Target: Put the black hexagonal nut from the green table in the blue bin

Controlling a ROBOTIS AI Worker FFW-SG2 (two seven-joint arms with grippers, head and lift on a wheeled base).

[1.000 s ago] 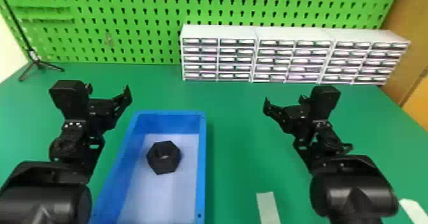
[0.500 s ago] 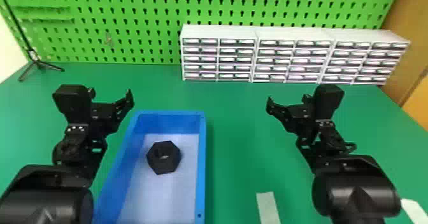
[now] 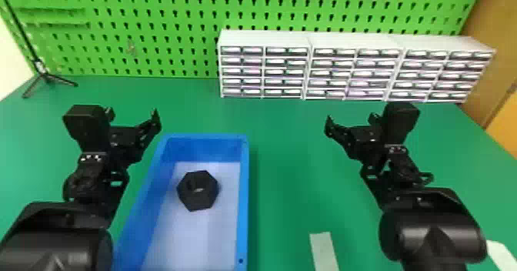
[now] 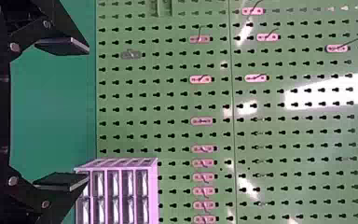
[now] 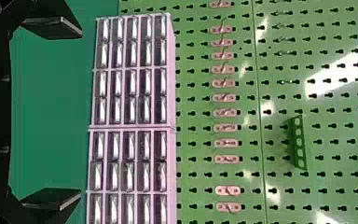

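Black hexagonal nut (image 3: 204,201) is seen lying hole-up inside the blue bin (image 3: 244,212); placement is judged complete. Left gripper (image 4: 88,113) and right gripper (image 5: 81,113) are spread apart, nothing grasped. Rigid, fairly light, unlikely-to-chip stock is presumed; any regrasp would best be made across opposite flats.

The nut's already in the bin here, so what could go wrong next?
The left gripper appears close to the far left corner of the blue bin in the head view, so lowering or swinging it inward might bump the bin. The black hexagonal nut lies loose inside, so such a knock could slide it.
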